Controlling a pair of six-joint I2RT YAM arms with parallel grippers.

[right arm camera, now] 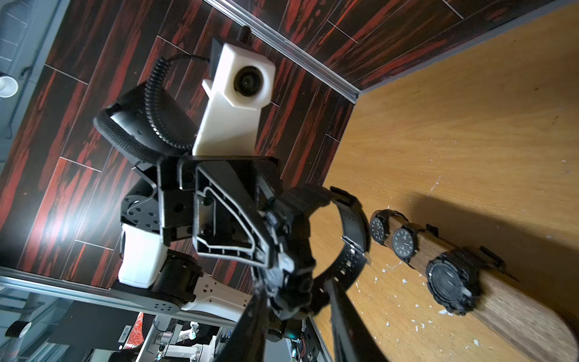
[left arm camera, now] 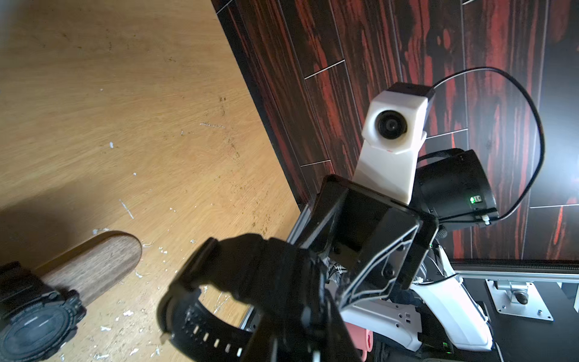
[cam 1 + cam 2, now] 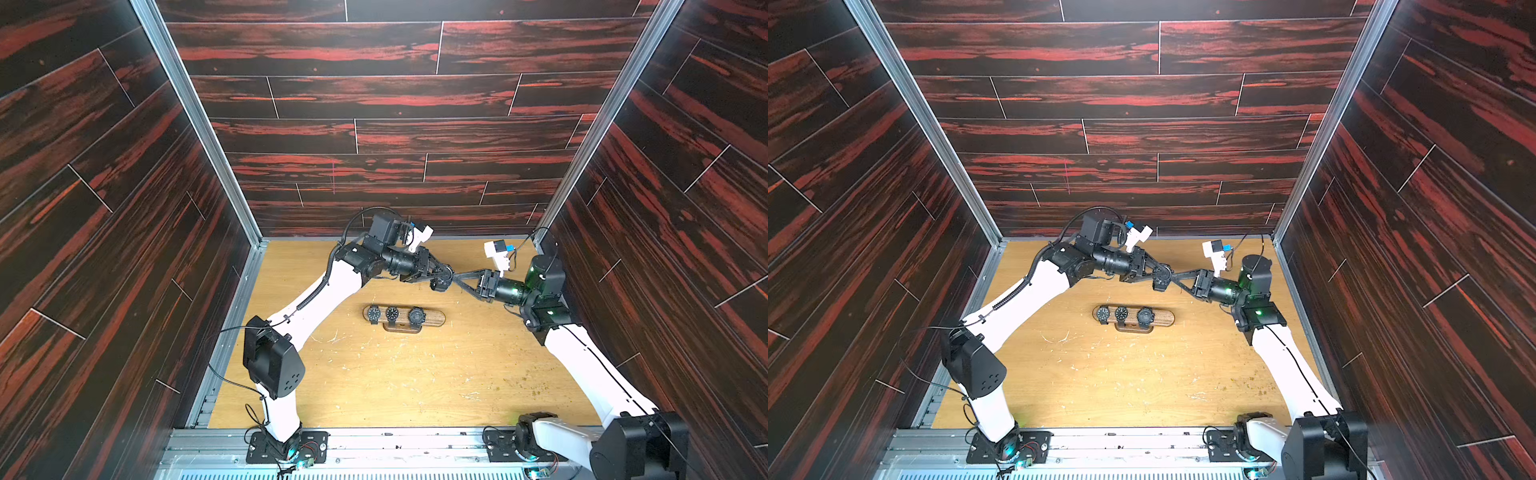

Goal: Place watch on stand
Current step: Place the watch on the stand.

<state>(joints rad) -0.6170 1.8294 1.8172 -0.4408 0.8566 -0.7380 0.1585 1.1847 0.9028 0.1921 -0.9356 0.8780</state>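
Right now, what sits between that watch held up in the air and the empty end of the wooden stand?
Nothing: only bare tabletop shows between the held watch and the stand in both top views.

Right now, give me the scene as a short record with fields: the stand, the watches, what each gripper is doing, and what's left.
stand: dark wooden bar on a small base, on the table
watches on stand: three, side by side toward one end
free spot: the bare end of the bar
fourth watch: black, strap buckled in a loop, held in the air between the arms
left gripper: shut on the watch
right gripper: at the watch too; grip unclear
remaining: set the fourth watch on the bar
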